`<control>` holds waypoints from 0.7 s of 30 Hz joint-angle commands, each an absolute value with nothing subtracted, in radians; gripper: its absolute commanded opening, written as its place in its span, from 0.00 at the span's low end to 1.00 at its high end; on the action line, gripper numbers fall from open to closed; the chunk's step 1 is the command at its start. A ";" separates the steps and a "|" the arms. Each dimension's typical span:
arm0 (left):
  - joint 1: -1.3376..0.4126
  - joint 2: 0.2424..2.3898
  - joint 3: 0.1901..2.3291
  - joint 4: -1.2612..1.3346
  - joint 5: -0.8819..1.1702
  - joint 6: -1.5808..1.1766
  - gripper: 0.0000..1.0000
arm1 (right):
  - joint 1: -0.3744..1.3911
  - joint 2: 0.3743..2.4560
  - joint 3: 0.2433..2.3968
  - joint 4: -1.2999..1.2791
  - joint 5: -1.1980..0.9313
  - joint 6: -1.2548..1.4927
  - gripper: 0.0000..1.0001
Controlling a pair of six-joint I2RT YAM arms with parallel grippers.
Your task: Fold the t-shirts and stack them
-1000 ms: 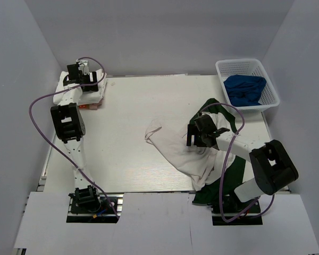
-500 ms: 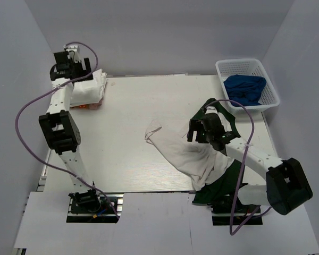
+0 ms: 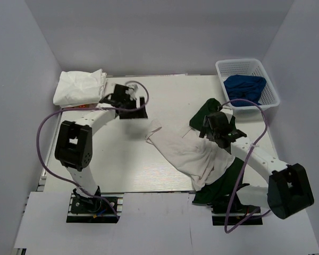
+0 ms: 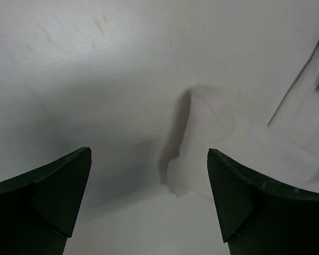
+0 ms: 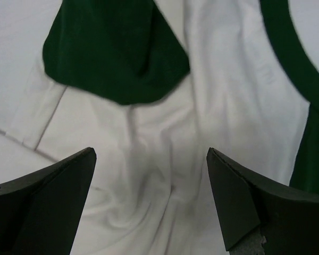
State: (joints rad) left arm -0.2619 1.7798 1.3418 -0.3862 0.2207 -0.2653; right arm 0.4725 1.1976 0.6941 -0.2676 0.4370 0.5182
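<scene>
- a folded white bundle (image 3: 78, 86) lies at the far left corner of the counter (image 3: 117, 164). judging from that, at least one of the t-shirts is done and starts the stack.
- the white-and-green t-shirt (image 3: 194, 156) lies unfolded and rumpled on the right half of the counter. its near end seems to hang over the near edge by the right arm's base.
- a dark green sleeve (image 3: 204, 112) sticks out toward the far side, and a white sleeve (image 3: 153, 130) reaches toward the middle of the counter.
- the left gripper (image 3: 140, 112) hangs over bare counter between the bundle and the white sleeve, jaws spread wide with nothing between them. its wrist view shows the sleeve's end (image 4: 202, 138) just ahead.
- the right gripper (image 3: 212, 133) hovers above the shirt's body near the green sleeve (image 5: 117, 58), jaws wide apart too and empty. wrinkled white cloth (image 5: 165, 175) lies below it.
- a white basket (image 3: 223, 66) at the far right corner holds blue cloth (image 3: 245, 89). whether that is another shirt to fold i cannot tell.
- left to do, as i judge it: flatten this shirt, fold it and set it on the bundle. that puts the task roughly half way, or less if the blue cloth counts.
</scene>
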 commanded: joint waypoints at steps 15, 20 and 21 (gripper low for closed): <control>-0.522 1.936 1.331 -0.408 0.037 -0.288 0.80 | 0.342 1.633 1.043 -0.104 0.357 0.347 0.90; -0.531 1.968 1.353 -0.419 0.025 -0.279 0.13 | 0.325 1.793 1.218 -0.112 0.327 0.313 0.90; -0.531 1.968 1.362 -0.431 -0.009 -0.291 0.00 | 0.325 1.811 1.230 -0.112 0.316 0.307 0.90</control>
